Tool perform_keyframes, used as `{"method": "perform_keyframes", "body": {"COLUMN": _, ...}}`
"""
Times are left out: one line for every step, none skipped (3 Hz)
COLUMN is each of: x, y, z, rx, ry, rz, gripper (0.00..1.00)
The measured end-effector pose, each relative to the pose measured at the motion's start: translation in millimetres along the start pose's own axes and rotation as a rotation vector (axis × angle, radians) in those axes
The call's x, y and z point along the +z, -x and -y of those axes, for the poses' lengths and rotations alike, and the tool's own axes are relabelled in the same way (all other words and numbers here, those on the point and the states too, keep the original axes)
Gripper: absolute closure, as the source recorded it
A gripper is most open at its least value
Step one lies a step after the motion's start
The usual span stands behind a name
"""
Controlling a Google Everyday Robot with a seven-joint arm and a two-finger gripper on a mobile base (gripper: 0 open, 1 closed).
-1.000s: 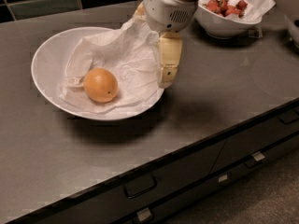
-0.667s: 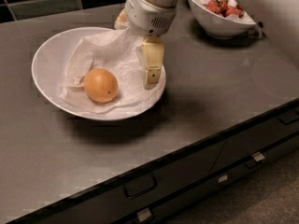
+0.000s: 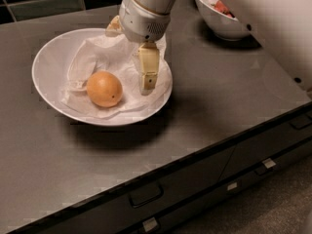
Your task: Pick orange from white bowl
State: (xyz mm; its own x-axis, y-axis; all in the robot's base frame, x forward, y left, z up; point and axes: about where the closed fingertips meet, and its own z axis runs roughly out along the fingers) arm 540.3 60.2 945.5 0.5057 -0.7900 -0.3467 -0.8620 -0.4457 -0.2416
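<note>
Progress check: basically nothing's done yet. Drawer fronts (image 3: 146, 194) run along the near edge of the counter (image 3: 219, 111), nothing to do with me. Further in, the white bowl (image 3: 48, 89) sits on the counter lined with crumpled paper (image 3: 97, 57). The orange (image 3: 104, 88) rests on that paper near the middle, a touch toward 6 o'clock, untouched. My gripper (image 3: 132, 56) hangs over the bowl's 3 o'clock side, jaws spread as far as I can tell and holding nothing. One finger (image 3: 148, 69) points down near the orange, which is at its 9 o'clock with a clear gap between; the other is mostly hidden behind my wrist. So what's left, I reckon: shift toward 9, straddle the fruit, close, lift. Way back at 1 o'clock sits the strawberry bowl (image 3: 219, 29), not my problem.
</note>
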Motion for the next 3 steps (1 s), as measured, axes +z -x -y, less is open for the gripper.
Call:
{"method": "perform_keyframes", "body": {"x": 11, "y": 7, "z": 5, "rx": -0.015, "ry": 0.002, "rz": 0.029, "gripper": 0.0}}
{"method": "perform_keyframes", "body": {"x": 22, "y": 13, "z": 12, "rx": -0.029, "ry": 0.018, "rz": 0.048, "gripper": 0.13}}
{"method": "perform_keyframes", "body": {"x": 33, "y": 19, "z": 19, "rx": -0.045, "ry": 0.033, "rz": 0.07, "gripper": 0.21}}
